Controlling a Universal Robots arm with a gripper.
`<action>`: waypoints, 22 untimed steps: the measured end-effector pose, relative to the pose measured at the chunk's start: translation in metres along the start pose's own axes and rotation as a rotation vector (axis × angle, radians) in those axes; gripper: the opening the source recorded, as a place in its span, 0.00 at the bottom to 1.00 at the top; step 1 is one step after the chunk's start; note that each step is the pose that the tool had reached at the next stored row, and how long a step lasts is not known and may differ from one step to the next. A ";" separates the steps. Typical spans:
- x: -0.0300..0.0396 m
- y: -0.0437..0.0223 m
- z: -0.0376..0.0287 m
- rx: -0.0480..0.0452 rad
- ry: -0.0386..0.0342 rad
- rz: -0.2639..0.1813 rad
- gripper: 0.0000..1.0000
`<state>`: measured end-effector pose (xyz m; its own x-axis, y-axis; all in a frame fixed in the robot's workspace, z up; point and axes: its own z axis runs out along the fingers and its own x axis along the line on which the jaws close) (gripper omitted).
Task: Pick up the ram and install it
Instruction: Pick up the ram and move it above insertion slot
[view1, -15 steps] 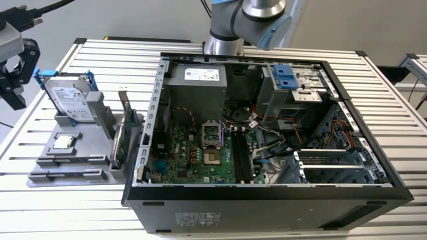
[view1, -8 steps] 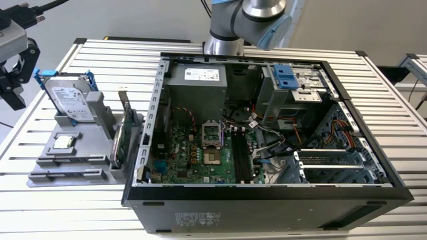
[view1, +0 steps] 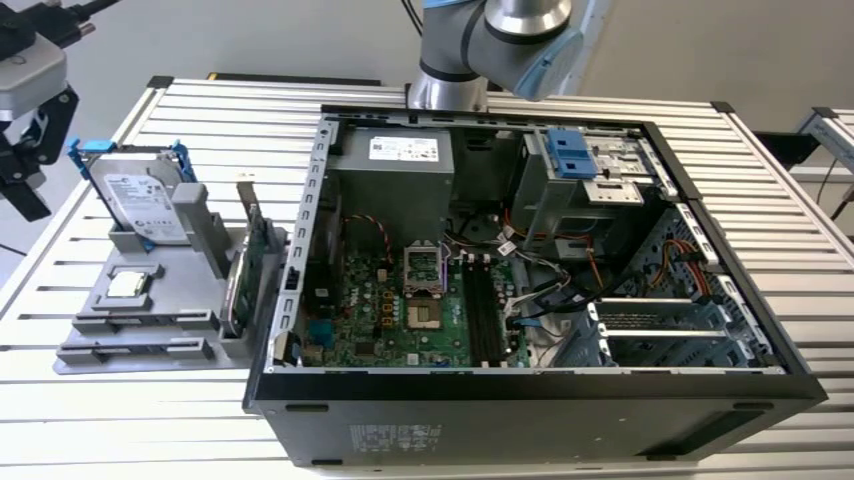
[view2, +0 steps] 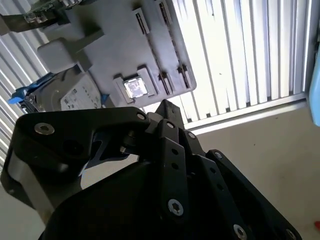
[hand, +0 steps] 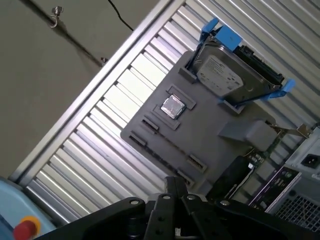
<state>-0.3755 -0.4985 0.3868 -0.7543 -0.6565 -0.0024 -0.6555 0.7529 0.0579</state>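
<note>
Grey holder (view1: 134, 345) keeps the ram (view1: 263, 250) upright; gripper (hand: 176, 184) hovers nearby, clenched empty. Pick-up step, I judge: grasping calls for opened, aligned jaws.

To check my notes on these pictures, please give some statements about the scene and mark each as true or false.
1. The computer case lies open on the table. True.
2. The hard drive sits inside the case. False: it stands in the grey holder, to the exterior view's left of the case.
3. A square chip lies on the holder. True.
4. The ram is seated on the motherboard. False: it stands at the holder's edge.
5. The tool reaches into the case. False: it hangs beyond the holder, outside the case.
</note>
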 end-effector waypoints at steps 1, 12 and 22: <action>0.0000 0.0000 0.0000 0.0000 0.0007 -0.013 0.00; 0.0002 0.0003 0.0000 -0.0004 0.0088 -0.151 0.00; 0.0005 0.0004 0.0000 -0.0007 0.0161 -0.276 0.00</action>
<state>-0.3761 -0.4985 0.3868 -0.5461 -0.8377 -0.0023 -0.8364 0.5450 0.0579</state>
